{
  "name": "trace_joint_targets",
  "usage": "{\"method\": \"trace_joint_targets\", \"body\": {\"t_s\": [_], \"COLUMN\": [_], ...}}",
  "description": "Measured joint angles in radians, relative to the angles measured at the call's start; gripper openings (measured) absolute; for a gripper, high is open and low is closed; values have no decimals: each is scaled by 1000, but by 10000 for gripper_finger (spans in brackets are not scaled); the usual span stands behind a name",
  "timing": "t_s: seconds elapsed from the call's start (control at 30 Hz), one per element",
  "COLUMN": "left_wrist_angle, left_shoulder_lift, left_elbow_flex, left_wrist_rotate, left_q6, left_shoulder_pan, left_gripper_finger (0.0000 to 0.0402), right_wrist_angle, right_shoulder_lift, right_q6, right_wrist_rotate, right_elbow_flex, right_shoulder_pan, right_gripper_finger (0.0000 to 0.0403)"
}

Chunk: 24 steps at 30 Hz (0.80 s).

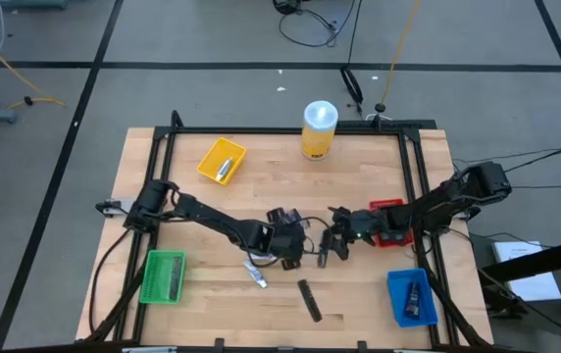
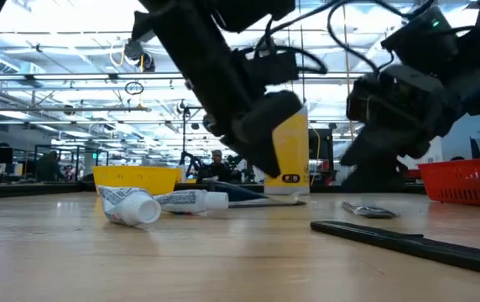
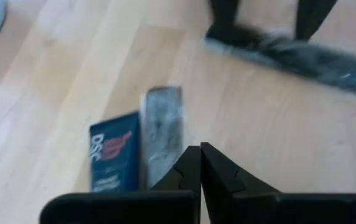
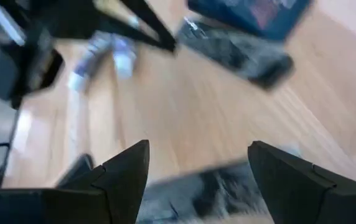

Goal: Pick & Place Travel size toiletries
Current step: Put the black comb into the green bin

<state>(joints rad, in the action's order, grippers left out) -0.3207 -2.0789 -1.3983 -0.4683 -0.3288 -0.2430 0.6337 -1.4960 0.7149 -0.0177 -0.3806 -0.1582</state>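
Note:
Two white-capped tubes (image 1: 254,272) (image 2: 143,205) and a black flat stick (image 1: 310,299) (image 2: 408,239) lie flat on the table near its near edge. My left gripper (image 1: 296,252) (image 3: 201,163) is shut and hovers at mid-table over a dark blue sachet (image 3: 112,158) and a silver-grey sachet (image 3: 162,134) lying side by side. My right gripper (image 1: 331,250) (image 4: 196,149) faces it, open. Its fingers stand on either side of another grey sachet (image 4: 206,186) (image 3: 290,53) (image 2: 370,210), which lies flat on the wood.
A yellow canister (image 1: 320,127) stands at the far edge. The yellow bin (image 1: 222,160) is far left, the green bin (image 1: 163,277) near left, the red bin (image 1: 388,218) under the right arm and the blue bin (image 1: 413,297) near right. A black frame (image 1: 261,131) rims the table.

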Motion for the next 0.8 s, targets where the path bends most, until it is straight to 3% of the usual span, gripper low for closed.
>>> {"method": "trace_joint_targets", "body": {"t_s": [0.1,0.27,0.4,0.63,0.8], "left_wrist_angle": [105,412,585,621,533], "left_shoulder_lift": [-10,-75,-146,-214,-208], "left_elbow_flex": [0,-1,-1,-2,-4], "left_wrist_rotate": [57,296,357,369,487], "left_q6": [54,165,170,80,45], "left_shoulder_pan": [-19,-34,-25,27,55], "left_gripper_finger": [6,4,5,4,2], "right_wrist_angle": [25,22,3,-3,-44], "right_shoulder_lift": [15,31,31,31,31], "right_q6": [-47,-74,-92,-101,-99], "right_wrist_rotate": [-3,-7,-7,-5,49], "right_elbow_flex": [0,-1,-1,-1,-1], "right_shoulder_pan": [-9,1,2,2,2], "right_gripper_finger": [265,265,265,265,265]}}
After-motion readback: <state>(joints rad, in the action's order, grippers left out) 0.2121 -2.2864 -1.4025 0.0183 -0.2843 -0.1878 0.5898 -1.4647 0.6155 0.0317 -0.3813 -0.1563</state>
